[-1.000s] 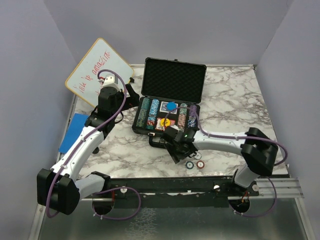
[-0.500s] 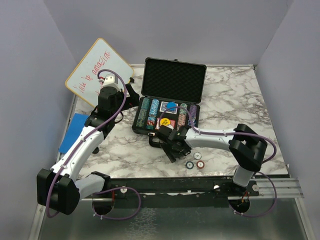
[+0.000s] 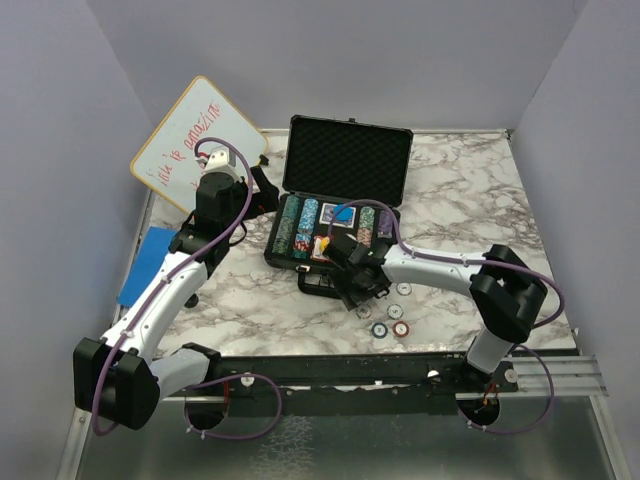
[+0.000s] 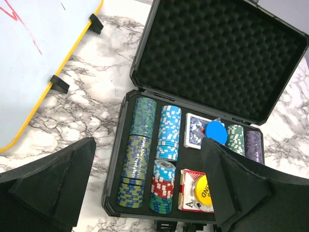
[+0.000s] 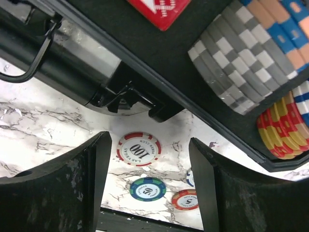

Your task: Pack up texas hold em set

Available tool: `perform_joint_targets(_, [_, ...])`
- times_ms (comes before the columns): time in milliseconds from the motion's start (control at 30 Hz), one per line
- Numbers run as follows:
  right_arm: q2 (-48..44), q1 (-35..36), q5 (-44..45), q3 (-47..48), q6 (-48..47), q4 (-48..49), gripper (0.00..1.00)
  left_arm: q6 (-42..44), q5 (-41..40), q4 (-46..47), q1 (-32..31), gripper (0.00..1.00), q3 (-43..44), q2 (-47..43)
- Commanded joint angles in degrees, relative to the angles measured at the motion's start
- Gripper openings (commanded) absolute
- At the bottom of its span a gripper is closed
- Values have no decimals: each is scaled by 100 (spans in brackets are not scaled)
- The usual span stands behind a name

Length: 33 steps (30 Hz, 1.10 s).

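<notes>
Left end effector [image 3: 263,187] hangs released and empty, just left of the open briefcase [image 3: 348,160]. Right end effector [image 5: 148,145], fingers spread and holding nothing, hangs over a loose red-white chip [image 5: 138,149]. The chip lies flat on the desk [image 3: 270,310], just off the briefcase's front edge. Right arm is nearer.

The right gripper [image 5: 147,162] has its jaws spread apart above the table [image 5: 48,125]. A 100 chip [image 5: 138,149] lies flat between the fingers [image 5: 72,188], touching neither. Farther back between the fingers lie a 50 chip [image 5: 147,188] and an orange chip [image 5: 185,199]. Just beyond the fingertips sits the case [image 5: 159,67], latch [image 5: 128,94] and handle [image 5: 48,60] facing the fingers. Inside it, beyond the wall, are grey chips [image 5: 241,79], red-yellow chips [image 5: 282,130], blue-orange chips [image 5: 280,24] and a red deck [image 5: 166,9].
</notes>
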Motion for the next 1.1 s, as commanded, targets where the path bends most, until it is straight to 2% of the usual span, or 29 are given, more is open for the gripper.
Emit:
perform_joint_targets(0, [-75,-10,-578,-103,-362,157,72,40,-92,19,-11,99,190,8])
perform_joint_targets(233, [86,-5,-760,-258,-406,152,71,22,-93,24,-11,99,181,13])
perform_joint_targets(500, [362,-12,-817,-302,-454,261,60,38,-109,-3,-11,99,172,-30])
perform_joint_targets(667, [497,-11,-871,-343,-438,274,58,44,-127,-26,-11,99,149,-63])
perform_joint_targets(833, [556,-12,-695,-361,-416,198,52,35,-145,-33,-11,99,120,-103])
perform_joint_targets(1067, [341,-11,-503,-224,-395,74,47,14,-145,-49,-11,99,88,-157])
